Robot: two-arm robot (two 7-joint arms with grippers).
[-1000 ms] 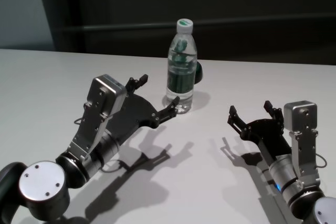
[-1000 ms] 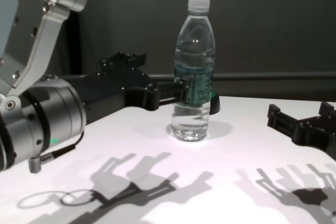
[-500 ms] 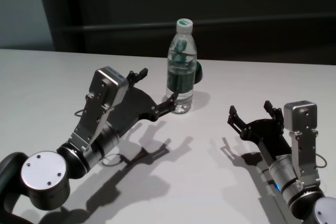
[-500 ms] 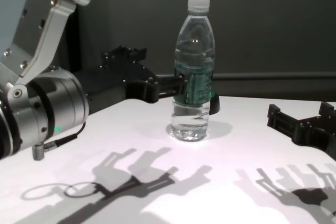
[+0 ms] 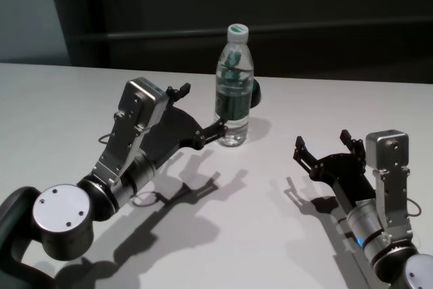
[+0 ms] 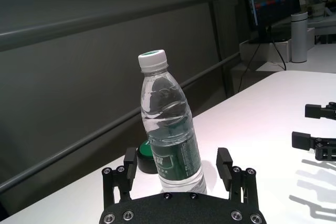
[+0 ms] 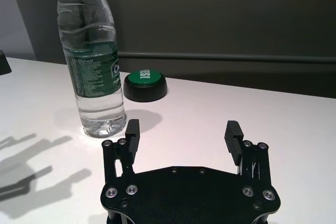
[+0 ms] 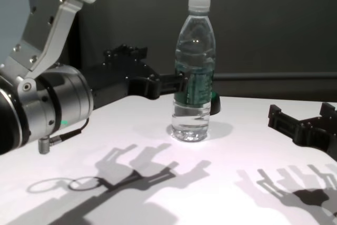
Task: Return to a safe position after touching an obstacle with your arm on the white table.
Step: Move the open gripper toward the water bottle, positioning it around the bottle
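The tall clear plastic water bottle with a white screw cap and dark green label band [image 5: 233, 89] stood upright near the far middle of the wide plain white tabletop [image 5: 61, 99], its long axis vertical. The left gripper [image 5: 201, 112] was the nearer one, its fingers spread, with one fingertip [image 5: 221, 126] at the bottle's lower body on its left side; the pictures did not settle whether they touched. The bottle lay straight ahead of that gripper, so a safe retreat likely meant pulling back along the arm's own line, away from the bottle. The right gripper [image 5: 323, 146], also spread, hovered well apart to the right. A small dark rounded button with a green top [image 7: 145, 85] sat just behind the bottle.
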